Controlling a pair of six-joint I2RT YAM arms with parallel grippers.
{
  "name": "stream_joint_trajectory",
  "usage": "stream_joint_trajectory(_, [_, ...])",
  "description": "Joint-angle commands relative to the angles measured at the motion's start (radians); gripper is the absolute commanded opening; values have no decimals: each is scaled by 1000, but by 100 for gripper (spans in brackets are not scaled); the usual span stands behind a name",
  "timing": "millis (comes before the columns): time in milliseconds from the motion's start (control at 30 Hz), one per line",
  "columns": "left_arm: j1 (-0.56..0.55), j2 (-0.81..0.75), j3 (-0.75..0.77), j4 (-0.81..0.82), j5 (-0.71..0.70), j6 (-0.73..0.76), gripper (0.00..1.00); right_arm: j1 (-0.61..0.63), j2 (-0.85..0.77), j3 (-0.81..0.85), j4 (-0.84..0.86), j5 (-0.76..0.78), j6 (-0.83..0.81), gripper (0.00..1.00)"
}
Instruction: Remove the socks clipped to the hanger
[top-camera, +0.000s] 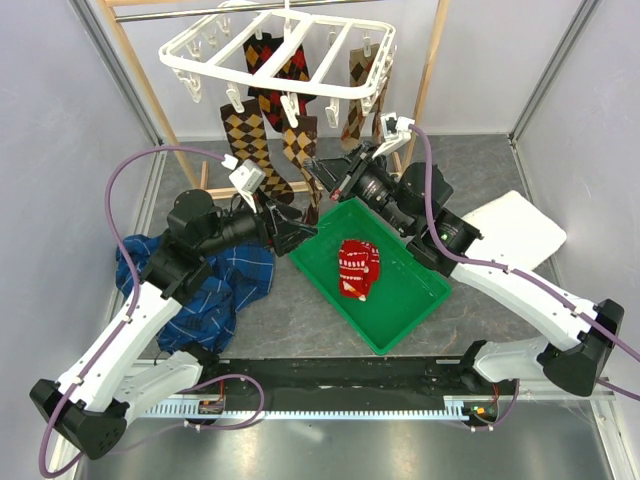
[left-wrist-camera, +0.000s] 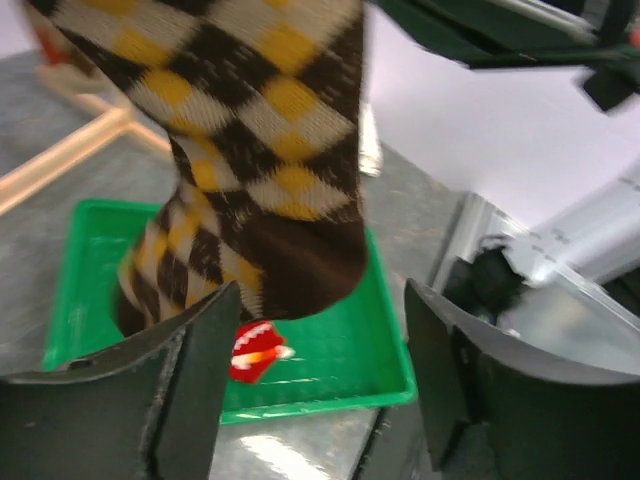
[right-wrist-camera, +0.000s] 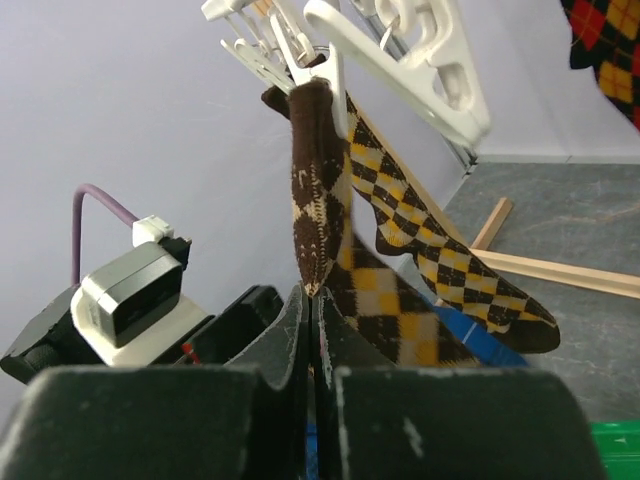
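The white hanger (top-camera: 200, 67) hangs at 12 o'clock over the tabletop (top-camera: 480, 160), with brown-tan and black-red-yellow argyle socks (top-camera: 250, 140) clipped beneath it. A green tray (top-camera: 410, 300) at centre holds a red sock (top-camera: 358, 268). The left fingers (left-wrist-camera: 200, 370) are spread apart under a brown toe. The right fingers (right-wrist-camera: 300, 340) are pressed together, and a sock's tip meets their seam.

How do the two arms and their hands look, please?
The left arm and right arm have white links, black joints and looping purple cables. The left hand and right hand each have two black fingers; a pale camera box sits at each wrist.
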Motion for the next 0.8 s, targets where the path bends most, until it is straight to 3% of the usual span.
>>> stream_joint_trajectory(0, [3,-28,40,-58,-231,40,79,18,16,0,86,7,40,0])
stream_joint_trajectory(200, [-37,9,102,-78,-289,83,80,37,13,-2,107,64,39,0])
stream_joint_trajectory(533, [-164,116,178,-39,-536,154,80,67,33,-12,123,124,80,0])
stream_joint_trajectory(767, [-184,110,168,12,-528,129,80,83,27,-23,118,171,69,0])
